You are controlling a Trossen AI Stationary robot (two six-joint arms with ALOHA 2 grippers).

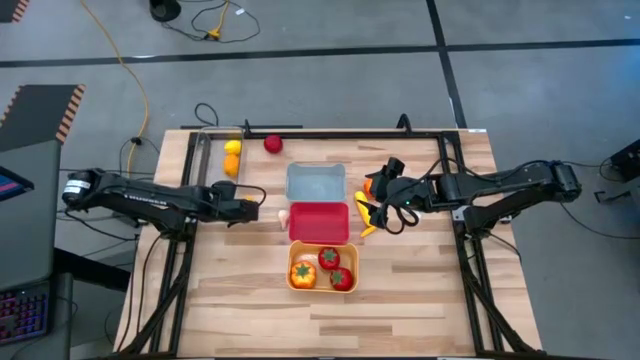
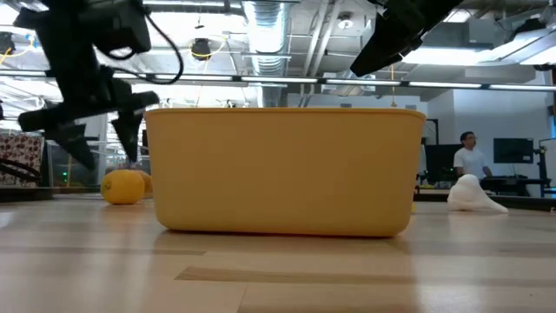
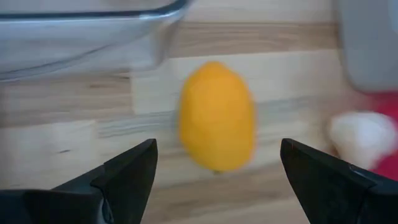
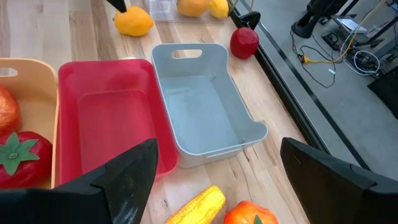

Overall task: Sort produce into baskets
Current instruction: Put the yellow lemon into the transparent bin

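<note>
A yellow lemon (image 3: 216,115) lies on the table between the clear tray (image 3: 81,37) and a white garlic bulb (image 3: 360,137). My left gripper (image 3: 217,152) is open and hangs just above the lemon (image 2: 124,185), one finger on each side, touching nothing. My right gripper (image 4: 217,152) is open and empty above a long yellow piece (image 4: 193,208) and an orange green-stemmed piece (image 4: 249,213), right of the red basket (image 1: 319,222). The blue-grey basket (image 1: 315,182) and the red basket hold nothing. The orange basket (image 1: 322,265) holds red tomatoes and an orange piece.
The clear tray (image 1: 215,150) at the far left holds two yellow-orange fruits (image 1: 232,156). A red apple (image 1: 272,144) lies near the far edge. The three baskets stand in a row at the table's middle. A person stands in the room beyond (image 2: 469,156).
</note>
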